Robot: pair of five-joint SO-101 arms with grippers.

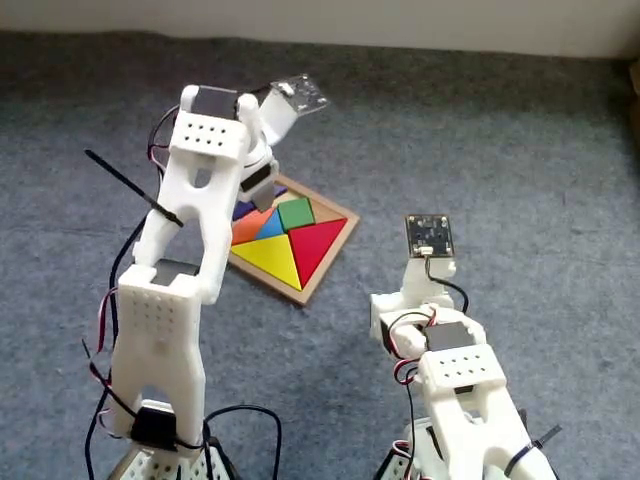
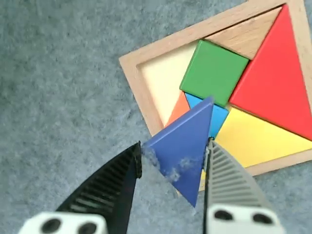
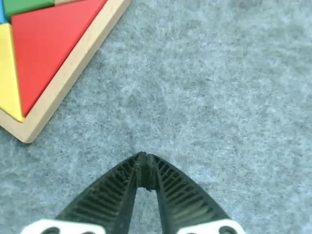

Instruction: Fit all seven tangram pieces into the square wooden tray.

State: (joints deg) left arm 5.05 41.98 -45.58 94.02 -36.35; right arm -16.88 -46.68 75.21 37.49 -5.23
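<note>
Left gripper [image 2: 173, 146] is holding the dark blue triangle [image 2: 183, 146], one finger at its square corner and the other on the long edge opposite, jaws about halfway apart around it. The triangle hangs over the left rim of the square wooden tray [image 2: 129, 68], with its tip above the orange piece [image 2: 178, 111] and the light blue piece [image 2: 219, 117]. I can't tell whether it touches them.

Seated in the tray I see the green square [image 2: 214, 72], the big red triangle [image 2: 275, 83] and the yellow triangle [image 2: 258, 141]. A pale patch [image 2: 163, 78] lies just beside the green square.

My right gripper [image 3: 144, 163] is pinched together on nothing, over the grey carpet [image 3: 219, 97], to the near right of the tray.

The carpet covers the whole surface, and a pale wall [image 1: 400, 20] runs along the far edge.
</note>
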